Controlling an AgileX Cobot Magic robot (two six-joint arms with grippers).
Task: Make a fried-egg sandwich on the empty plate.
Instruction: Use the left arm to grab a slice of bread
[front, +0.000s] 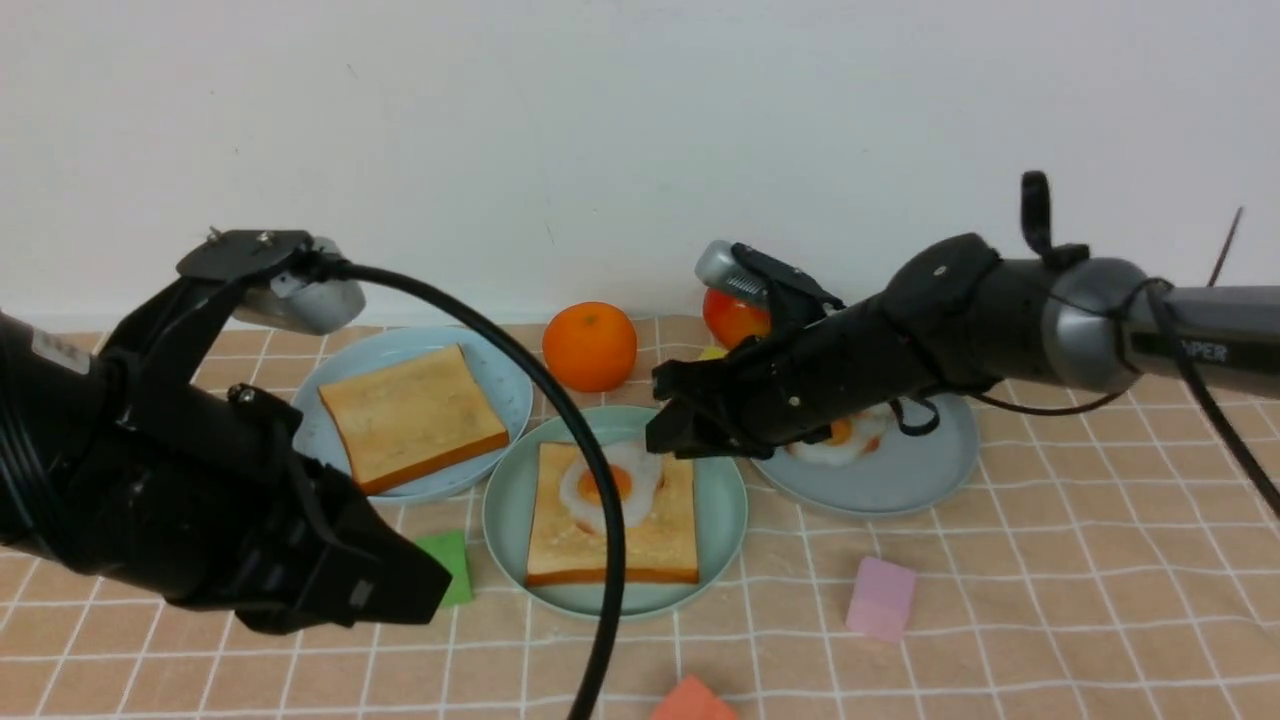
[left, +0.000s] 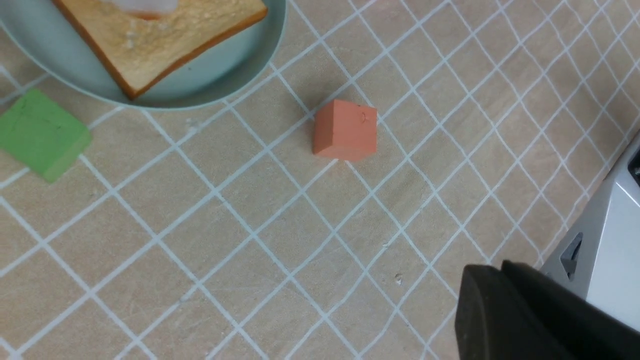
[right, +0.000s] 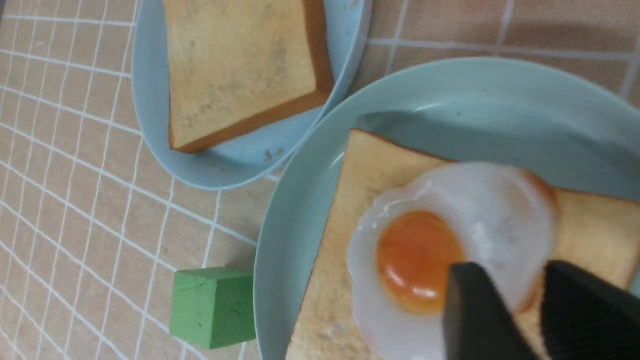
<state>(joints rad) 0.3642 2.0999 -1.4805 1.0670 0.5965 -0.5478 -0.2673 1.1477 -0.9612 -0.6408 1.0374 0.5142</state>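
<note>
Front view: mint plate (front: 497, 520) at centre holds toast slice (front: 610, 550) topped with fried egg (front: 612, 485). The second slice (front: 412, 415) lies on the pale blue plate (front: 505, 385), so capping is judged outstanding. Left wrist view: left gripper (left: 480, 305), two fingers visible, shut together, nothing seen held. Right wrist view: right gripper (right: 540, 300), fingers parted over the egg's edge, gripping nothing.

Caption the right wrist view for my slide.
Right gripper at a fried egg lying on toast in the mint plate.
</note>
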